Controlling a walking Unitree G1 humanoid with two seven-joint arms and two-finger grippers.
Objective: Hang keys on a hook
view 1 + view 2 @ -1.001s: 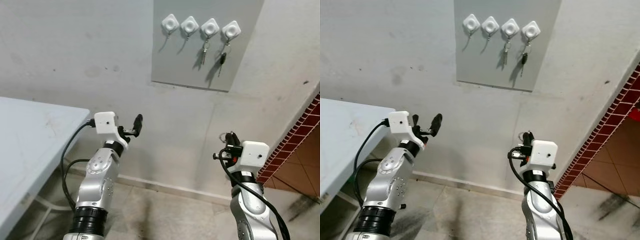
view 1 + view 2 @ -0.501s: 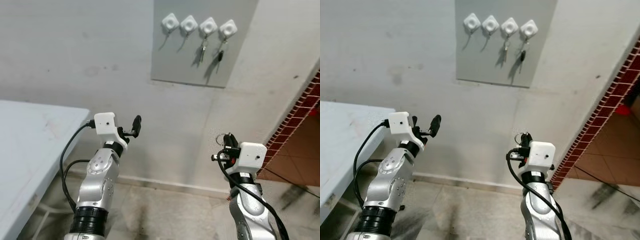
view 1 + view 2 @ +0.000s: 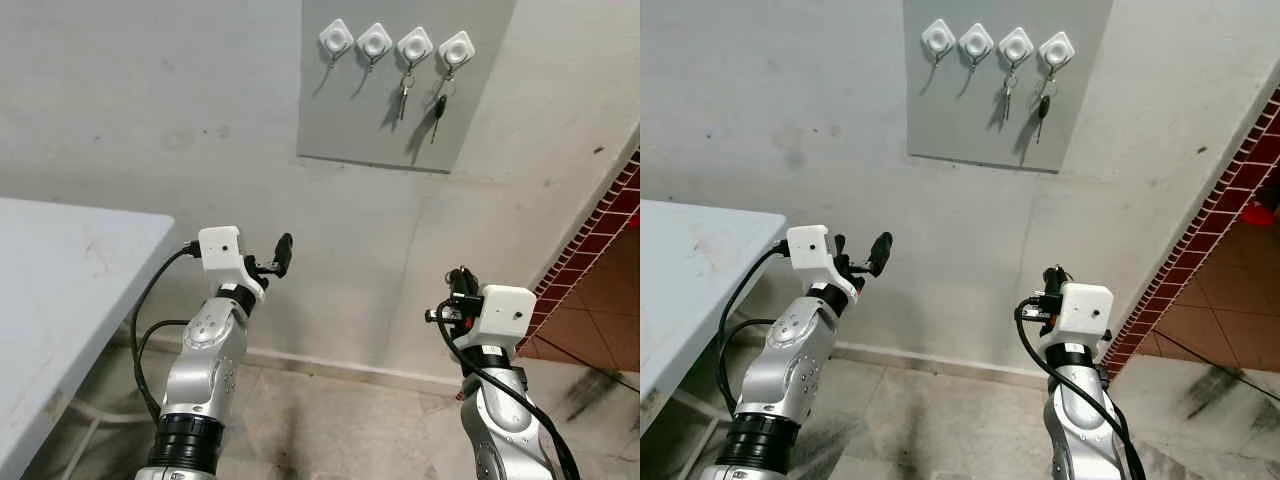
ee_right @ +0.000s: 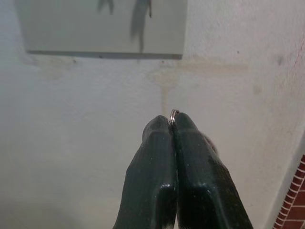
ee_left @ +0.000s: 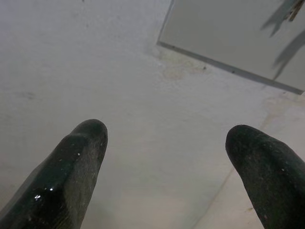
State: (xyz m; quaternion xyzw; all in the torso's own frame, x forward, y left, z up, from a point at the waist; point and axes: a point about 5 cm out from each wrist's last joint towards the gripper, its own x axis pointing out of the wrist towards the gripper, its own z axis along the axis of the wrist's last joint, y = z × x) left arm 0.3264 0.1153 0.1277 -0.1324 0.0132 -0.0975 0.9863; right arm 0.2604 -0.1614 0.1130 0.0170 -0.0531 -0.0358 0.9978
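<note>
Step in hand: carry, approach to wall not finished. My right gripper (image 4: 172, 125) clamped on key ring (image 4: 172, 113), thin metal loop peeking past fingertips; keys themselves hidden. My left gripper (image 5: 167, 138) spread wide, empty, idle, pointed at bare wall.

Grey board (image 3: 350, 120) at 12 o'clock, high, well apart from both arms. Four white hooks: two left hooks (image 3: 336, 38) free, two right carry keys (image 3: 403, 98).

Next move, my judgement: raise right arm toward 11 o'clock, slip ring over free hook.
</note>
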